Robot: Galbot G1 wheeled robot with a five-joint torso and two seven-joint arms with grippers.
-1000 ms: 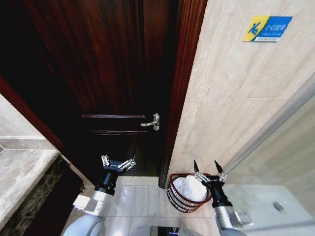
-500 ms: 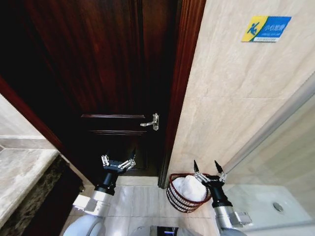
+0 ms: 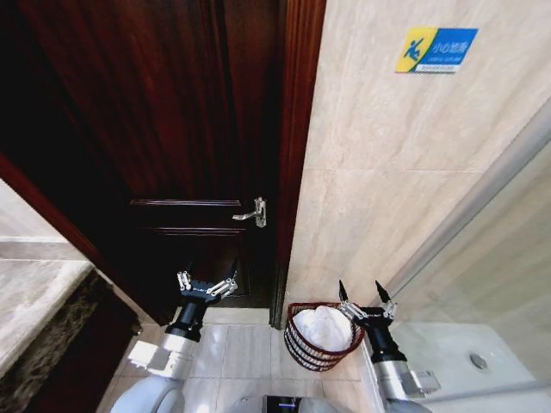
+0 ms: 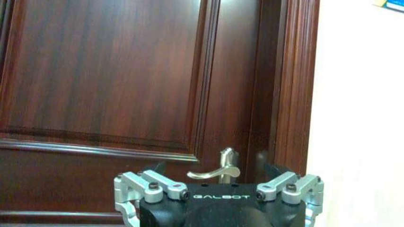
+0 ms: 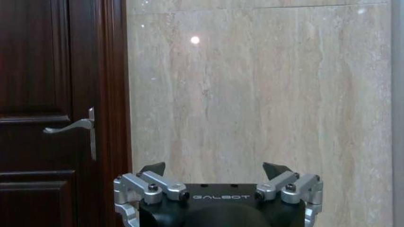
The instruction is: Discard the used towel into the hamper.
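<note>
The hamper (image 3: 303,347), a small reddish-brown open-weave basket, stands on the floor against the tiled wall beside the door frame. A white towel (image 3: 320,327) lies bundled inside it. My right gripper (image 3: 362,292) hangs open and empty just to the right of the hamper's rim, fingertips (image 5: 153,168) pointing at the wall. My left gripper (image 3: 207,280) is held open and empty in front of the dark wooden door, well left of the hamper; its fingers (image 4: 154,168) frame the door handle (image 4: 221,171) in the left wrist view.
A dark wooden door (image 3: 172,129) with a silver lever handle (image 3: 251,212) faces me. A stone counter (image 3: 34,301) juts in at the left. A glass shower partition (image 3: 482,258) and a shower floor with a drain (image 3: 478,361) lie to the right. A blue sign (image 3: 436,50) hangs on the tiled wall.
The whole head view has shifted: door, sign and hamper slid left in the picture, so the camera turned right. Both grippers keep their pose, open and empty.
</note>
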